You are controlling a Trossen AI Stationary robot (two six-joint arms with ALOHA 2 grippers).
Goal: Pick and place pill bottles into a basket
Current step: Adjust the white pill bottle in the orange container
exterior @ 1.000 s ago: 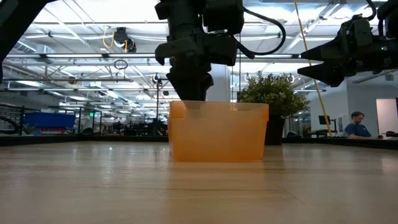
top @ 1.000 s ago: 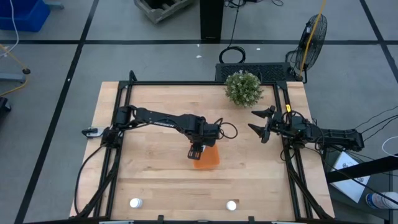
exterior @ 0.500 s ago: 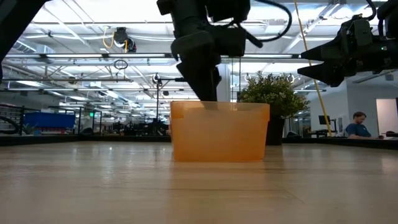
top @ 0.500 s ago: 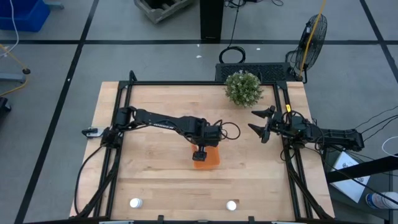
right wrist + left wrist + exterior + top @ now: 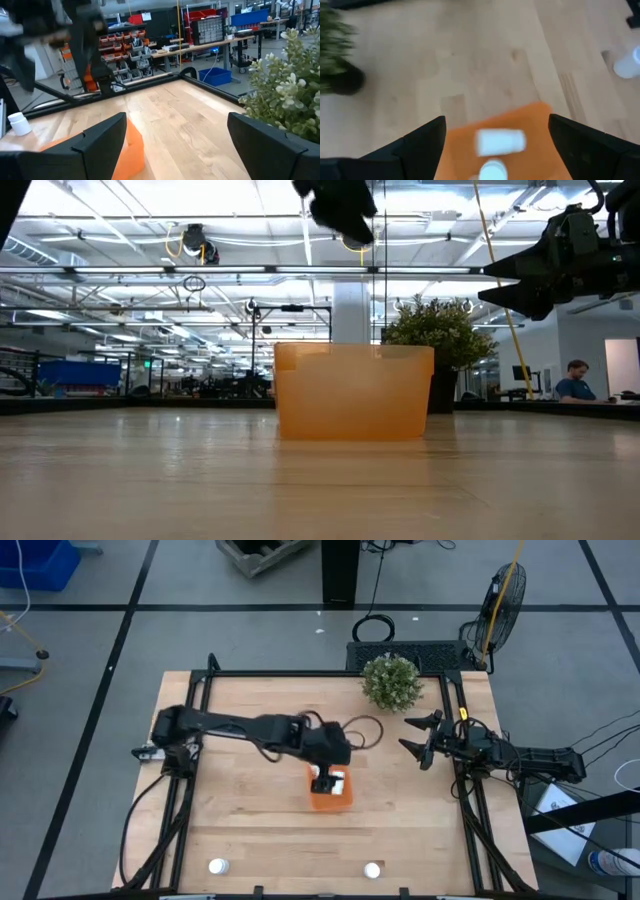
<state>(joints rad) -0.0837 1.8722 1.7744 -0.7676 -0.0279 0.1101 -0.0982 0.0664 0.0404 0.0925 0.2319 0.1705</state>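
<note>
The orange basket [image 5: 332, 802] stands mid-table, also in the low view [image 5: 352, 392]. Inside it, one white pill bottle [image 5: 501, 141] lies on its side and another [image 5: 492, 170] stands next to it. My left gripper [image 5: 324, 776] hangs open above the basket, well clear of its rim [image 5: 340, 202], with nothing between its fingers [image 5: 496, 119]. Two more bottles [image 5: 217, 866] [image 5: 372, 869] stand near the table's near edge. My right gripper [image 5: 418, 740] waits open at the right side of the table.
A green bushy plant [image 5: 391, 681] stands at the far right of the table, close to my right gripper. There is bare wood left and right of the basket. A black frame [image 5: 300, 673] runs around the table's edge.
My left gripper has risen from the basket's rim to well above it and shifted slightly toward the table's right edge. White bottles now show in the basket where the gripper stood before.
</note>
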